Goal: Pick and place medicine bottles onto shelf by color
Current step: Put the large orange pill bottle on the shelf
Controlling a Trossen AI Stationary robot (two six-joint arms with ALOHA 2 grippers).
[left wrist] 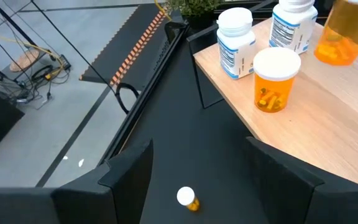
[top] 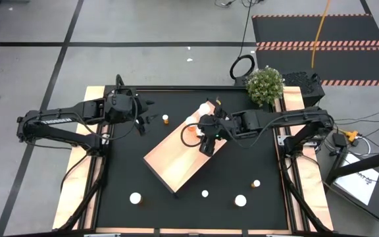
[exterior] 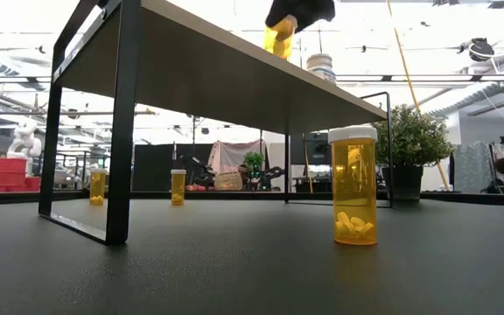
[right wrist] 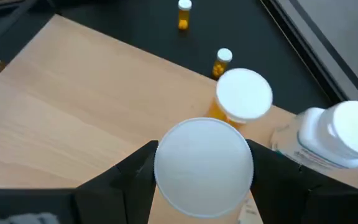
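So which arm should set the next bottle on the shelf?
Right. The right hand already grips an orange bottle above the shelf, beside another orange bottle. The left hand waits open and empty off the shelf's edge.

three bottles (left wrist: 276, 79) on shelf (top: 170, 164)

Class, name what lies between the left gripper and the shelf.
In the high view, one orange bottle stands on the black mat between the left gripper and the shelf.

high: straight down | low: table-level, near | wrists: close, both see shelf (left wrist: 328, 118)
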